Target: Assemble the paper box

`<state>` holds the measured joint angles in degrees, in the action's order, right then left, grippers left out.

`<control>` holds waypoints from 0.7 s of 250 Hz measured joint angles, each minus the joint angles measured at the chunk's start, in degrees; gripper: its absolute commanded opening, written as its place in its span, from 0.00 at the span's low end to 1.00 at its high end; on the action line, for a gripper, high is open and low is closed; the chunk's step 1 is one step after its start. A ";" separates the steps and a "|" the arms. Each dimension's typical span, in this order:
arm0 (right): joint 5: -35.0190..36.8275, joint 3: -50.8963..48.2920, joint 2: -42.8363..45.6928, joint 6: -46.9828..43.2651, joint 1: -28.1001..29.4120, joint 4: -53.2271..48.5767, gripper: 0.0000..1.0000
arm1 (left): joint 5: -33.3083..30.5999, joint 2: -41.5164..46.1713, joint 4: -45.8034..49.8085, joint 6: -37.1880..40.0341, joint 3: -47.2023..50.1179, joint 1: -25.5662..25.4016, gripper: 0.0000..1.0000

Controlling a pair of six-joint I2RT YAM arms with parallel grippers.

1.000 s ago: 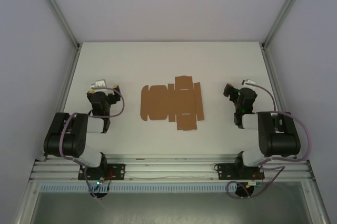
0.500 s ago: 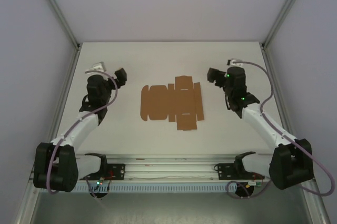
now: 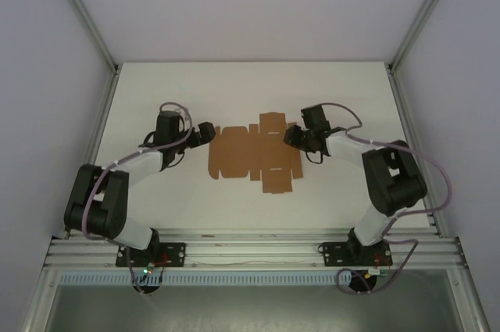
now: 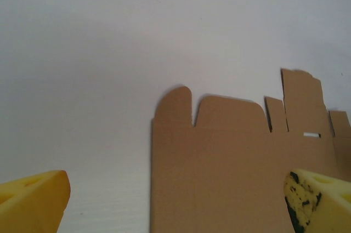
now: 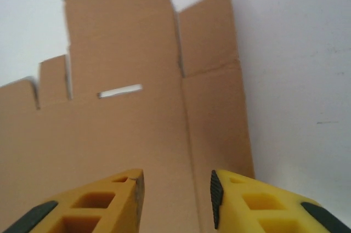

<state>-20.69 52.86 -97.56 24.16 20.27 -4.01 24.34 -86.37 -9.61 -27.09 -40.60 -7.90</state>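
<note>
Evidently flanking flat paper box (image 3: 242, 152) on tabletop (image 3: 172, 90) for folding, with left fingers (image 4: 33, 200) spread wide, right fingers (image 5: 109, 203) narrowly apart, empty.

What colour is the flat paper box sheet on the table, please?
The paper box is plain brown, clearest in the right wrist view.
</note>
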 measured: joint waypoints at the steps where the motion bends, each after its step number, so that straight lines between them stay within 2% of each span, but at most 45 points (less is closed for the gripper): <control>1: -0.02 0.00 -0.11 0.11 -0.07 0.02 0.36 | 0.15 -0.11 0.02 0.00 -0.11 0.00 1.00; 33: -0.50 -0.15 -3.69 1.90 -2.19 0.63 0.33 | 4.76 -4.68 1.38 0.09 -2.86 -0.46 1.00; 82: 0.33 -1.22 -4.17 2.69 -2.71 4.15 0.31 | 10.40 -11.28 4.46 0.44 -6.32 -1.88 1.00; 175: 0.81 -3.45 -3.96 3.04 -2.69 8.39 0.31 | 19.45 -15.17 3.69 -0.28 -10.03 -3.78 0.96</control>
<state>-19.88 49.41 -101.51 27.20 17.58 4.38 43.79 -101.54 -5.91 -27.38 -50.63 -11.68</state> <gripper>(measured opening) 0.312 0.966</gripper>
